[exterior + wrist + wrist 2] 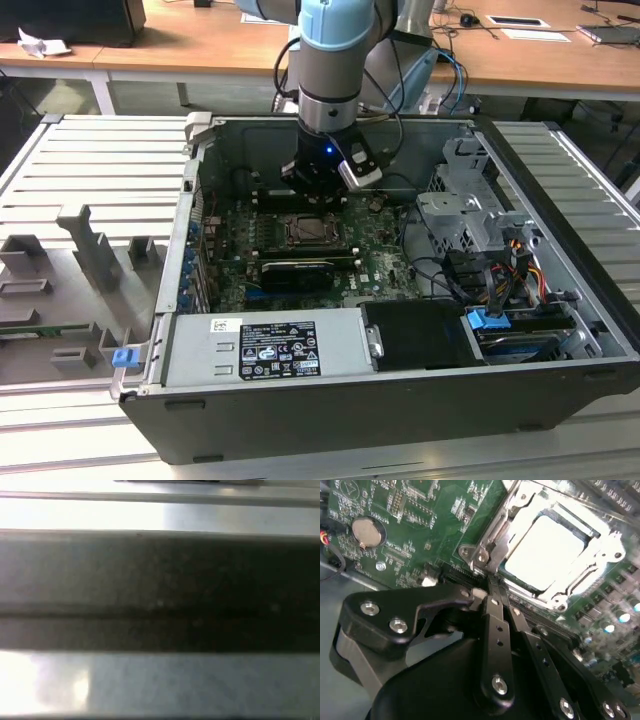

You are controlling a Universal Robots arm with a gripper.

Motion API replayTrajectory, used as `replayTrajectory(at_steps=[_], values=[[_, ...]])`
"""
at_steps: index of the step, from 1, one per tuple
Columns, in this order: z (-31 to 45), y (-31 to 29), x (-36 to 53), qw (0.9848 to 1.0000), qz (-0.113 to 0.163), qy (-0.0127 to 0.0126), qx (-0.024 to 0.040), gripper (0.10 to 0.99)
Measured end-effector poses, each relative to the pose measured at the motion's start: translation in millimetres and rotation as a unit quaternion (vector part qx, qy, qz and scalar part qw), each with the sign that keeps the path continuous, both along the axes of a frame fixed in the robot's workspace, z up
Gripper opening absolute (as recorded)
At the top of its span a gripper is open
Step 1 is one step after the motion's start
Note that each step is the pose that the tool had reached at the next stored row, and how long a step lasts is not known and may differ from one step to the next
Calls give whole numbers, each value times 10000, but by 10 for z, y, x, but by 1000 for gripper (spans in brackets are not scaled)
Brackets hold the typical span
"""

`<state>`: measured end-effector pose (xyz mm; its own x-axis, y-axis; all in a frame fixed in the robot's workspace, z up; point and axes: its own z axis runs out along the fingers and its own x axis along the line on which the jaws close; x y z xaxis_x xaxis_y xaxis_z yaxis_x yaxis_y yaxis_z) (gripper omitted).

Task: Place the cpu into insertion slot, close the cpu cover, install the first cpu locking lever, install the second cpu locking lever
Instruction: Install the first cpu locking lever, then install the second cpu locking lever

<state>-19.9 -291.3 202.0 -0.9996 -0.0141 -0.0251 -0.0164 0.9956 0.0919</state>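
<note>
You have one open dark-grey computer case (560,330) lying on its side on a ribbed grey metal bench (90,170), with the green circuit board (375,262) exposed on its floor. You have the grey and pale-blue robot arm (335,60) reaching down into the case, its black gripper (318,183) hanging just above the board at the far edge of the socket. In the second wrist view your gripper's black fingers (495,611) are pressed together with nothing between them, tips at the corner of the socket frame. The small flat square silver-grey cpu (545,545) sits in the square insertion slot (306,231) near the middle of the board. The thin silver metal cpu cover (600,555) lies down flat around the chip. A round silver coin battery (367,532) sits on the board well apart from the socket. A long black rectangular card (298,272) stands just in front of the socket in the exterior view.
</note>
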Motion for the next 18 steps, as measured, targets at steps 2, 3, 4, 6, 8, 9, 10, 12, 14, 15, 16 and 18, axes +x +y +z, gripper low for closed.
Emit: replayTrajectory(at_steps=[2,3,4,6,8,9,10,12,14,15,16,18], values=[[-1,-2,-1,10000,0,3,-6,110],[-2,-2,-1,10000,-1,3,3,110],[9,-1,-1,10000,0,1,9,110],[65,-2,-1,10000,0,2,6,110],[121,-5,-1,10000,1,2,7,110],[122,-12,-1,10000,1,3,7,110],[122,-24,-1,10000,1,2,7,110],[122,-43,-1,10000,0,3,7,110],[121,-48,-1,10000,0,3,7,110],[122,-54,0,10000,0,2,7,110],[122,-58,0,10000,0,2,7,110],[121,-66,0,10000,0,2,7,110]])
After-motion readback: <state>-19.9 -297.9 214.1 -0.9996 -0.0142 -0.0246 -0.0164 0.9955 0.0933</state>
